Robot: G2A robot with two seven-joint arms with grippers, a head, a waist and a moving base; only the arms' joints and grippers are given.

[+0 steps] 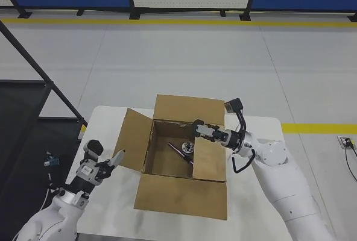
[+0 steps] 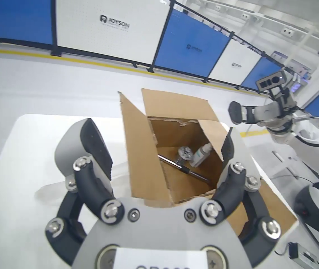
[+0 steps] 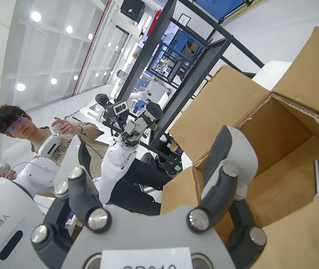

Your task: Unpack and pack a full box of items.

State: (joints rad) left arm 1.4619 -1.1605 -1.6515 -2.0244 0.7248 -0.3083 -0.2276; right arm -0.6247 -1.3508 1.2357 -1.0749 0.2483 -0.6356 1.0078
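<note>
Cardboard box (image 1: 180, 196) sits mid counter (image 1: 106, 123), all four flaps open: far flap up, left flap leaning out to the left, right flap folded in over the right side of the opening, near flap lying out toward the near edge. The far rim of the box looks torn and ragged in the left wrist view

Inside on the box floor: thin dark rod (image 1: 180, 150) lying flat on a diagonal, a small round metal part (image 1: 188, 146) just beside its far end, and a small white bottle (image 2: 201, 155) lying tilted against the right wall, next to the metal part. Rest of the floor is bare cardboard

Left tool (image 1: 106, 150) is over the near left part of the counter, just left of the box's left flap, not touching it. Fingers (image 2: 92, 141) spread wide, nothing between them, pointed toward the box

Right tool (image 1: 196, 129) is above the far right corner of the box opening, at the far end of the right flap. Fingers (image 3: 226, 146) spread apart, holding nothing. Cannot tell whether it touches the flap. It sits higher than the items on the floor, well apart from them
</note>
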